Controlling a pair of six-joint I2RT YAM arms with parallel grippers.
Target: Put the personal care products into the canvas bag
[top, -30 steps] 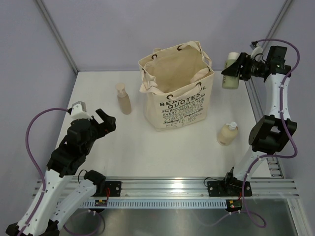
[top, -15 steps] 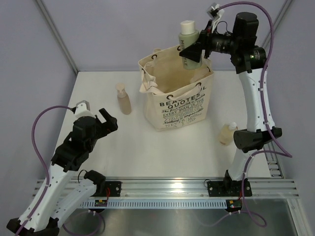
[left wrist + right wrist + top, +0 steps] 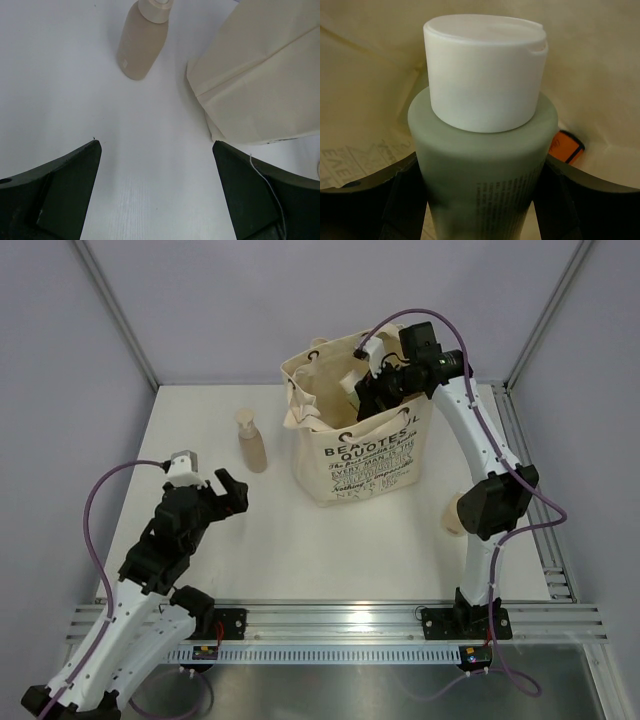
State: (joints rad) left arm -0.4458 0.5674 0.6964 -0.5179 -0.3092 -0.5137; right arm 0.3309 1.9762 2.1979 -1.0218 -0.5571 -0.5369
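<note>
The cream canvas bag (image 3: 368,445) with black lettering stands open at the table's middle back. My right gripper (image 3: 368,390) reaches into its mouth, shut on a sage-green tube (image 3: 480,170) with a white cap (image 3: 482,70). The tube points base-first into the bag's interior (image 3: 365,75), where an orange-capped item (image 3: 566,146) lies. A beige pump bottle (image 3: 251,443) stands left of the bag and also shows in the left wrist view (image 3: 142,45). My left gripper (image 3: 226,490) is open and empty, well above the table (image 3: 156,145), short of that bottle. The bag's corner (image 3: 260,75) lies to its right.
A cream bottle (image 3: 456,515) with a white cap stands right of the bag, partly hidden behind my right arm. A metal rail (image 3: 340,620) runs along the table's near edge. Grey walls close in the back and sides.
My right arm swung the green tube from the far right, up over the bag, then lowered it into the bag's mouth. My left gripper shifted slightly right and forward.
</note>
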